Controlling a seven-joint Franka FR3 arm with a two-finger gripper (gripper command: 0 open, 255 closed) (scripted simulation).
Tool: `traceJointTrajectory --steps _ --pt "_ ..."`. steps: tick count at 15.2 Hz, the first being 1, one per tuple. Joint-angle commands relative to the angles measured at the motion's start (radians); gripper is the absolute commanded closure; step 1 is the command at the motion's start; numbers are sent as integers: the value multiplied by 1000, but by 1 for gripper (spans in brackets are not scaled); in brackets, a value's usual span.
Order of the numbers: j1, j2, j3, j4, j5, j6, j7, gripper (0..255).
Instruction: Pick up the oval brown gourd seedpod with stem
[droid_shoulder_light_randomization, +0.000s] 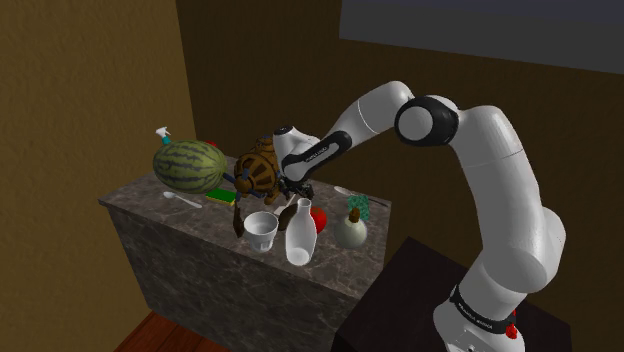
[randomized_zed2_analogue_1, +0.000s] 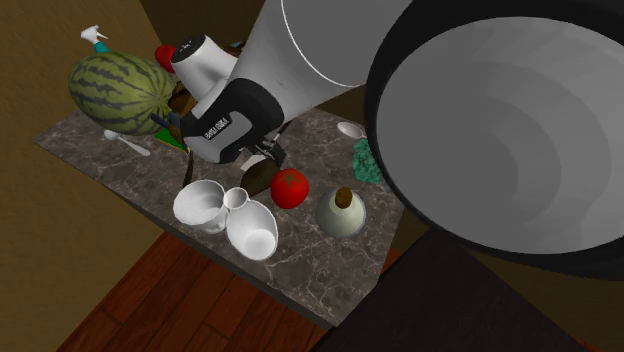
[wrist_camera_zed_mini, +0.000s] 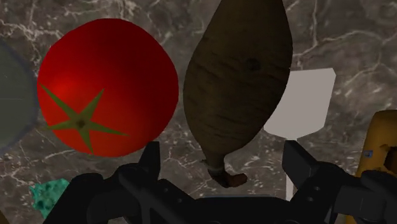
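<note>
Black and spread wide, the gripper is at the approach step: lined up over the gourd but not yet gripping it. By my reading, the next move is to lower a little further, so the fingers reach past the thin stem to the fuller body, and then to close evenly.

The hand holds nothing. Its two fingers stand well apart, one on each side of the gourd's narrow stem end, and neither touches it. The short curled stem points back toward the hand, and the fat end points away.

The gourd is brown and oval and lies on its side on the dark marbled counter, between the fingers. A red tomato with a green star-shaped top sits just beside it, near enough that one finger may nudge it on the way down. On the gourd's other side lies a flat white shape that I cannot name.

Farther out, in the shoulder view, a white bottle and a white cup stand at the counter's near edge. A round pale vase stands to their right. A striped green watermelon rests at the far left, well apart from the hand.
</note>
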Motion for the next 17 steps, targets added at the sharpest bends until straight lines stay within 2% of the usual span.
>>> traceJointTrajectory --steps 1,8,9,17 --pt "3 28 -7 18 -2 8 12 0" --pt "9 84 -17 33 -15 48 28 0" --pt "11 91 -18 41 -16 48 29 255" --pt "6 91 -19 38 -17 51 24 255"
